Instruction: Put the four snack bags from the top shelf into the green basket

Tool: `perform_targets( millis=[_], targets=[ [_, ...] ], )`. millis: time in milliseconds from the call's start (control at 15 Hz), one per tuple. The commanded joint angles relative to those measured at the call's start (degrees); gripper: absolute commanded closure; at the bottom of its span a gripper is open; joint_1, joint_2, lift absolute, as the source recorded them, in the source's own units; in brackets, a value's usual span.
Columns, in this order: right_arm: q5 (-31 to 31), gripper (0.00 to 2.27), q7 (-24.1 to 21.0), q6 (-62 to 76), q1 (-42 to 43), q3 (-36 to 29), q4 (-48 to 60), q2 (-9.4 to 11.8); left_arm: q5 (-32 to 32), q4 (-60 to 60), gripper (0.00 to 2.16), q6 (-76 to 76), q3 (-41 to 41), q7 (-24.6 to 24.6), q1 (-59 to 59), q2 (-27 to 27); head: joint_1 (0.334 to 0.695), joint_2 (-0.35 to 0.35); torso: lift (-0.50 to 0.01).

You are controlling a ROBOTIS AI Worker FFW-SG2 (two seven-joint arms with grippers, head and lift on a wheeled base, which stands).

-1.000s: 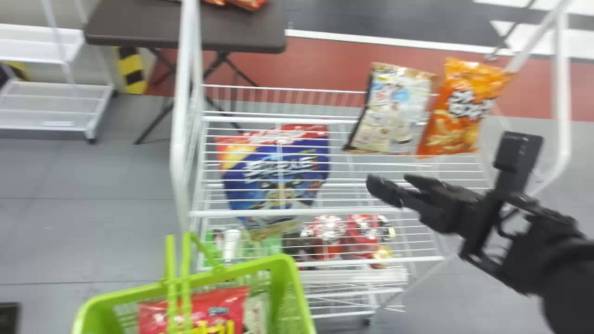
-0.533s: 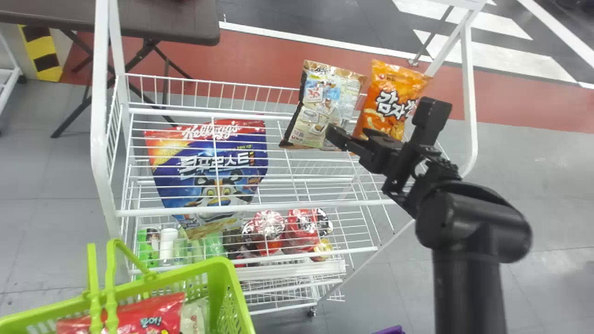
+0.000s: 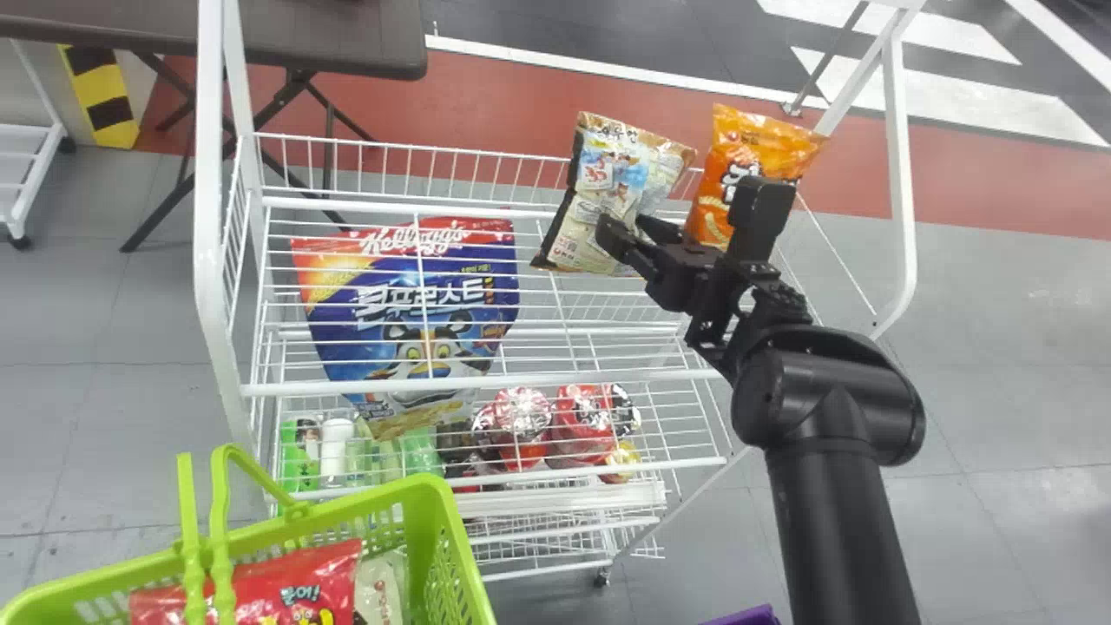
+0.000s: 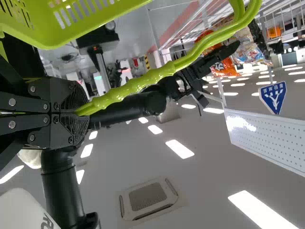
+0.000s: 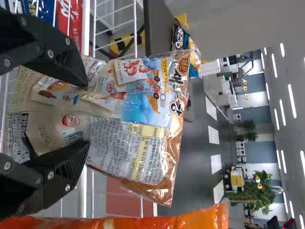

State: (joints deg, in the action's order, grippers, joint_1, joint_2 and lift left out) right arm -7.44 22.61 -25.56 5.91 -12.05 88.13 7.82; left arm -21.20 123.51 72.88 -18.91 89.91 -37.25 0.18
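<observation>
Shelf (image 3: 564, 379), bag (image 3: 608, 178) at right pincer (image 3: 621, 226)

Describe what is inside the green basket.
The green basket holds a red snack bag and, beside it, a pale bag. The handles cross in front of the red one. Whatever lies beneath the bags is covered, so I cannot tell.

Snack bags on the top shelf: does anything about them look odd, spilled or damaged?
I see no spill or tear. One small oddity: the beige bag has its back, with a panel of small print, towards the robot, while the orange bag beside it shows its front. The beige one also looks creased.
</observation>
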Motion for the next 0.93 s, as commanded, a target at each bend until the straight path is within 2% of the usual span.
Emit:
perform_targets(
  millis=[0, 267, 400, 533, 733, 867],
  targets=[
    [-2.1, 2.25, -0.1, 2.4, -3.1, -0.9, 3.4, -0.3, -0.6, 0.1, 2.15, -0.3, -0.5, 0.7, -0.5, 0.0, 0.695, -0.294, -0.006],
    [-5.7, 2.25, 0.1, 1.0, -8.6, -3.4, 12.9, -0.5, -0.6, 0.2, 2.15, -0.3, -0.5, 0.7, -0.7, 0.0, 0.695, -0.303, -0.006],
    [-10.2, 2.25, 0.2, -5.9, -15.1, -4.3, 24.3, -0.6, -0.6, 0.4, 2.15, -0.3, -0.5, 0.7, -0.7, 0.0, 0.695, -0.313, -0.006],
    [-14.0, 2.25, 1.1, -5.9, -23.5, -3.6, 34.5, -1.3, -0.6, 0.4, 2.15, -0.3, -0.4, 0.7, -0.5, -0.1, 0.695, -0.309, -0.006],
    [-21.3, 2.25, 4.8, -6.6, -34.9, -0.8, 44.3, -1.3, -0.6, 0.2, 2.15, -0.7, -0.7, 0.7, 0.3, -0.3, 0.695, -0.267, -0.006],
    [-25.8, 2.25, 6.8, -14.5, -37.0, 0.9, 45.8, -1.3, -0.6, -1.1, 2.15, -3.7, -0.3, 0.7, 1.9, -0.3, 0.695, -0.177, -0.006]
  ],
)
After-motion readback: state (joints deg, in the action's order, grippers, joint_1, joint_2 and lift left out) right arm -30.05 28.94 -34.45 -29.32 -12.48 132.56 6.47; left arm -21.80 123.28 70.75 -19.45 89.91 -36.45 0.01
